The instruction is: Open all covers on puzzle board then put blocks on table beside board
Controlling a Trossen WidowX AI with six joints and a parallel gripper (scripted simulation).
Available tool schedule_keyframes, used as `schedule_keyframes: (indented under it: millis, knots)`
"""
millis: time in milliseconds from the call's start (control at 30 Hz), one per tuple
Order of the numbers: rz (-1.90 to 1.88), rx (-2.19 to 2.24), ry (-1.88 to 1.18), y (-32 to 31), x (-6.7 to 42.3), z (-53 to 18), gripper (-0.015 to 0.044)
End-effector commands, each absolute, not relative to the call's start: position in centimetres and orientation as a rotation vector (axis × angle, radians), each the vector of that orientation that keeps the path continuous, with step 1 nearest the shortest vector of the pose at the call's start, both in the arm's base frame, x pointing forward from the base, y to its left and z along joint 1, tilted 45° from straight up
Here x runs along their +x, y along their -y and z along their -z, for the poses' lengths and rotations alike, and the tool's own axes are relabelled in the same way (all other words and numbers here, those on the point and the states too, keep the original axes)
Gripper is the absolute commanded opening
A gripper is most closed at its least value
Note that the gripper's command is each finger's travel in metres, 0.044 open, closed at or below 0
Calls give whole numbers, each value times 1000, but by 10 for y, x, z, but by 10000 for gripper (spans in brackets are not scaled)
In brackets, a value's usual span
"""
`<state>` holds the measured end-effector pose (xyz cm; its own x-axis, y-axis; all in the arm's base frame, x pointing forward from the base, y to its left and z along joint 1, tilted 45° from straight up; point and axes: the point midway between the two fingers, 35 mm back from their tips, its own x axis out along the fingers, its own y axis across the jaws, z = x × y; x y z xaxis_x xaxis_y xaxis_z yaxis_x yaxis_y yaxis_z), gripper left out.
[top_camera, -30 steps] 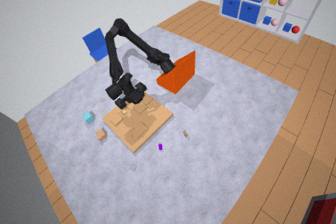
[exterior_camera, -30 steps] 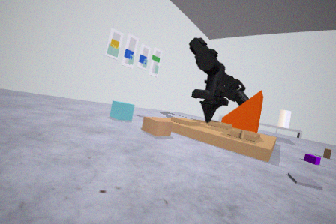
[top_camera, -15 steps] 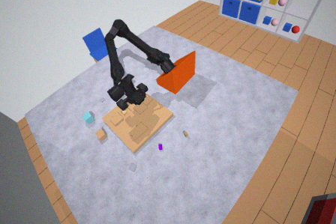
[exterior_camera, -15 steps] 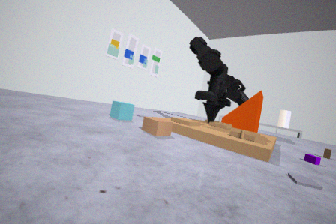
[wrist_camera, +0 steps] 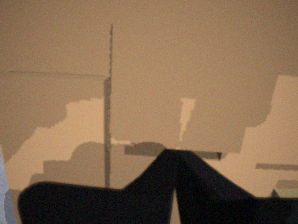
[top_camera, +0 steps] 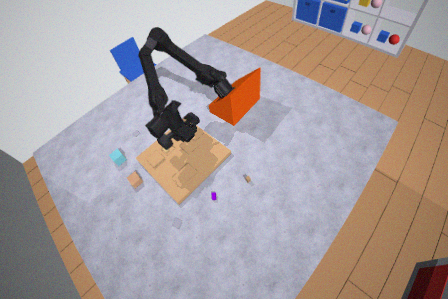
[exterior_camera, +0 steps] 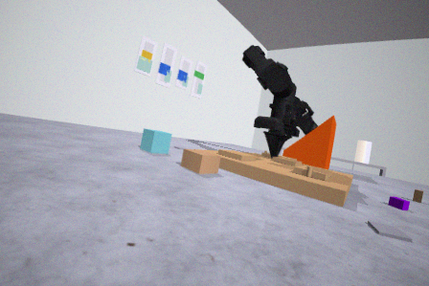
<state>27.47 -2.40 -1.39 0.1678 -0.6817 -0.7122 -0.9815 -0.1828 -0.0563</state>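
The wooden puzzle board (top_camera: 162,180) (exterior_camera: 330,191) lies flat, with low wood-coloured covers on it; shadow makes their positions hard to tell. My gripper (exterior_camera: 274,157) (wrist_camera: 175,153) is shut and empty, its tips down at the back part of the board, at or just above the surface. In the wrist view a dark slot lies just beyond the tips, and a pale yellow-green patch (wrist_camera: 286,193) shows at the lower right edge. A cyan block (top_camera: 117,157) (exterior_camera: 156,142) and a tan block (top_camera: 134,179) (exterior_camera: 201,162) rest off the board, on its left in the top view.
An orange wedge (top_camera: 240,100) (exterior_camera: 316,146) stands behind the board near the arm. A small purple block (top_camera: 214,196) (exterior_camera: 398,203) and a small brown block (top_camera: 247,178) (exterior_camera: 417,196) lie off the board's right side. A thin grey piece (top_camera: 177,223) (exterior_camera: 394,232) lies in front.
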Motion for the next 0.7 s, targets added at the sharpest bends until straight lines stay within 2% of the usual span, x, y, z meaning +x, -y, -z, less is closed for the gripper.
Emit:
schedule_keyframes:
  millis: [0, 667]
  knots:
    - [-756, -1928, -1565, 21, 276, 17, 0]
    - [-757, -1927, -1564, 7, 275, 31, 0]
